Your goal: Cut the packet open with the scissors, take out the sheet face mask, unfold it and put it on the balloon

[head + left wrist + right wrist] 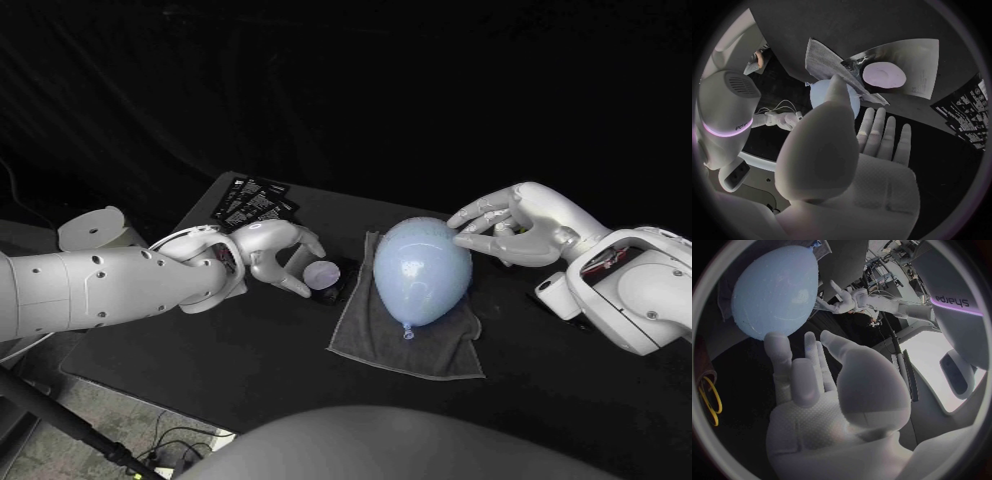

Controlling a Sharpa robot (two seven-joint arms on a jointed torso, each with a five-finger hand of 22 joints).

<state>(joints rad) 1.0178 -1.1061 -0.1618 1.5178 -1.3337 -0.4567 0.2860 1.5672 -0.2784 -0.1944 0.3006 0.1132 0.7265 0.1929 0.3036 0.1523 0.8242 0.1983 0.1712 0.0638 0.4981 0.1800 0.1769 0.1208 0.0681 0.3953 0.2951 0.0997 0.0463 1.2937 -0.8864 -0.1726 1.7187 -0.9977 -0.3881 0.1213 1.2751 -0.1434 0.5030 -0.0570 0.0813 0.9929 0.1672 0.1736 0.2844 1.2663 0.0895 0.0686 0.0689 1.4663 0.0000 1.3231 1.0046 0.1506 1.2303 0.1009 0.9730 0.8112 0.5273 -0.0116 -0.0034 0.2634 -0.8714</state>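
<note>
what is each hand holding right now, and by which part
Right hand: nothing, fingers partly curled, fingertips at the side of the balloon. Left hand: nothing, the packet sits just beyond its fingertips.

Black drape behind the black table; cables on the floor.

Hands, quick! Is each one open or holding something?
Left hand: open, packet just beyond its fingers.
Right hand: open, fingertips against the balloon.
</note>
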